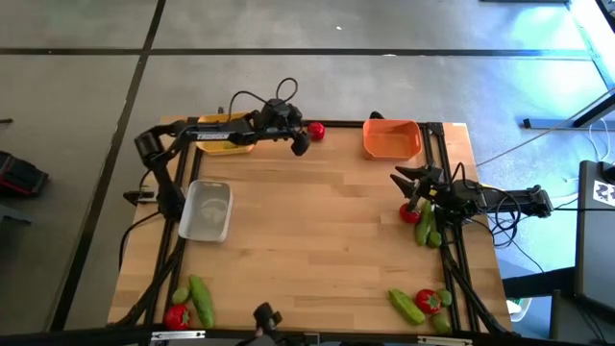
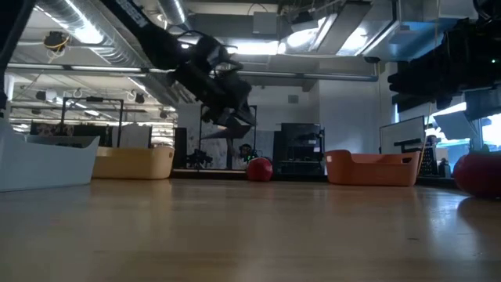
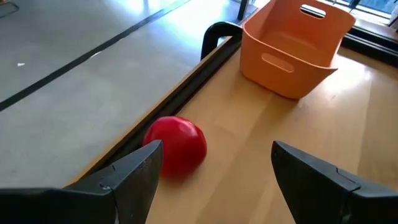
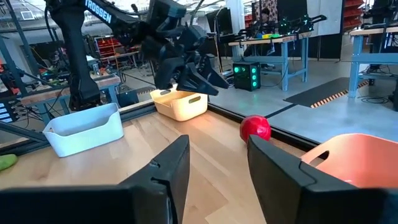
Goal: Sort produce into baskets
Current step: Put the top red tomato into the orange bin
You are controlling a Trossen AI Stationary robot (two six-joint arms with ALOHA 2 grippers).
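Note:
A round red piece [image 1: 315,131] lies on the table by the far edge, between the yellow basket [image 1: 226,135] and the orange basket [image 1: 392,137]. It also shows in the left wrist view [image 3: 177,147] and the low view [image 2: 259,168]. My left gripper [image 1: 299,142] hangs open above the table just beside it [image 3: 214,168], touching nothing. My right gripper [image 1: 411,181] is open and empty near the right edge [image 4: 217,165]. A red piece [image 1: 410,213] and green cucumber-like pieces [image 1: 424,232] lie by it. The whitish tray [image 1: 207,210] sits at the left.
More produce lies at the near corners: a red and green pieces at the near left [image 1: 190,306], a red and green pieces at the near right [image 1: 423,304]. A black frame rail [image 3: 186,93] runs along the table's far edge. The table's middle [image 1: 307,231] is bare wood.

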